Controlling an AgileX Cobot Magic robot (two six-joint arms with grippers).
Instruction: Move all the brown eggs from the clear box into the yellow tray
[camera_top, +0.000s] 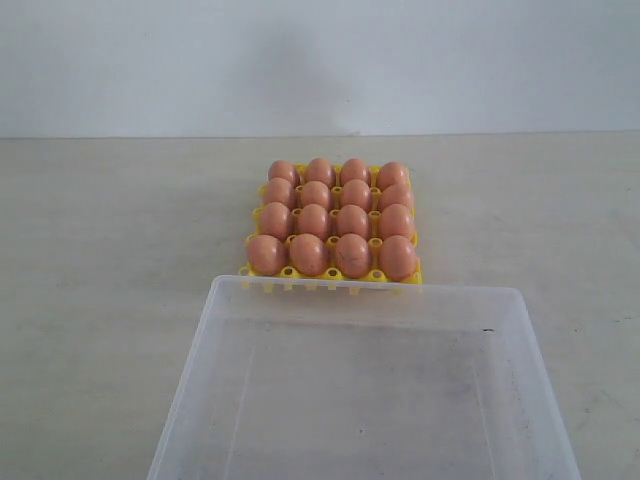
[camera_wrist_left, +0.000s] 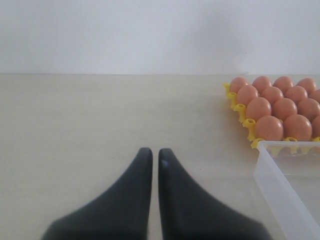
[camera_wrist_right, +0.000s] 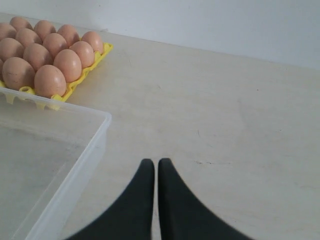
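brown eggs (camera_top: 309, 254) fill the yellow tray (camera_top: 290, 272) mid-frame, well apart from left fingers (camera_wrist_left: 130, 200) and right fingers (camera_wrist_right: 135, 200), both pairs pressed together.

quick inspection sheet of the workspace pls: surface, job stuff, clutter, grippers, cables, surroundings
surface: pale table, faint scuffs
job's things: brown eggs, sixteen, fill every cup of the yellow tray; clear box holds no eggs, sits against the tray's near edge
clutter: nothing seen
grippers: left gripper shut, right gripper shut, both holding nothing, off to the sides of the box
cables: nothing seen
surroundings: plain white wall behind the table
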